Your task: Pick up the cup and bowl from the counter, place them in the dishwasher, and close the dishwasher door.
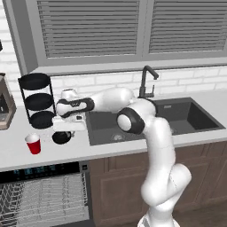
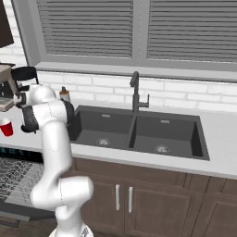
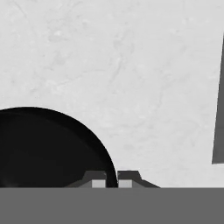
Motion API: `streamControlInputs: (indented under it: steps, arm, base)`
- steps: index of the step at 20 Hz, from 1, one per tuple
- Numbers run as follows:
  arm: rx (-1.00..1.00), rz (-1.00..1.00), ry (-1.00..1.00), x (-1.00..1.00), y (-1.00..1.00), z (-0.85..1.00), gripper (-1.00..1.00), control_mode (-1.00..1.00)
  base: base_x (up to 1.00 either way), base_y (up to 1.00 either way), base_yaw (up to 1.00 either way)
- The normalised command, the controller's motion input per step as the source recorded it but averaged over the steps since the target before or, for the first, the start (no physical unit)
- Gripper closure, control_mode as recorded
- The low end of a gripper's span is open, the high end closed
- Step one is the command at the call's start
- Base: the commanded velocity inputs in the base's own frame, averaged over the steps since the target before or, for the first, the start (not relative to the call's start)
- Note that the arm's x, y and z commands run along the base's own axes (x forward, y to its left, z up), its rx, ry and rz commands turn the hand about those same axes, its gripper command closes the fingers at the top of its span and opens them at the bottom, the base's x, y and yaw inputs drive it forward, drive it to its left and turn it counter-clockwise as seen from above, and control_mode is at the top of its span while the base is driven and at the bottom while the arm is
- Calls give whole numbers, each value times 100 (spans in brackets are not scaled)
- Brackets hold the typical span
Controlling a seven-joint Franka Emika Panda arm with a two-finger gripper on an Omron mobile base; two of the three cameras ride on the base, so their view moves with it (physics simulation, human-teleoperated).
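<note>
Pinching the rim of the black bowl [image 3: 43,148] with the gripper [image 3: 112,180], on the grey-white counter [image 1: 13,155] left of the sink [image 1: 177,116]. Red cup [image 1: 33,144] just beside bowl, above open dishwasher [image 1: 40,195].

Sitting on the desk [image 1: 13,155] are one red cup [image 1: 33,143], one black bowl [image 1: 61,137] and one three-tier stand [image 1: 37,100]; two sink basins [image 2: 137,132] are sharing one faucet [image 2: 135,91].
</note>
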Motion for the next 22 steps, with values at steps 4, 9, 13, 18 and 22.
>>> streamControlInputs:
  steps: [4, 9, 13, 18, 22]
  arm:
    - [8, 0, -13, -100, -60, 0, 100, -100]
    - [5, 0, -11, -100, -45, 0, 100, -100]
    - [0, 2, -9, -100, -4, 0, 100, -100]
    - [0, 1, -11, -91, 29, 0, 100, -100]
    - [0, -2, -19, -84, 20, 0, 100, -100]
  base:
    - [0, 0, 0]
    - [0, 0, 0]
    - [0, 0, 0]
    - [0, 0, 0]
    - [0, 0, 0]
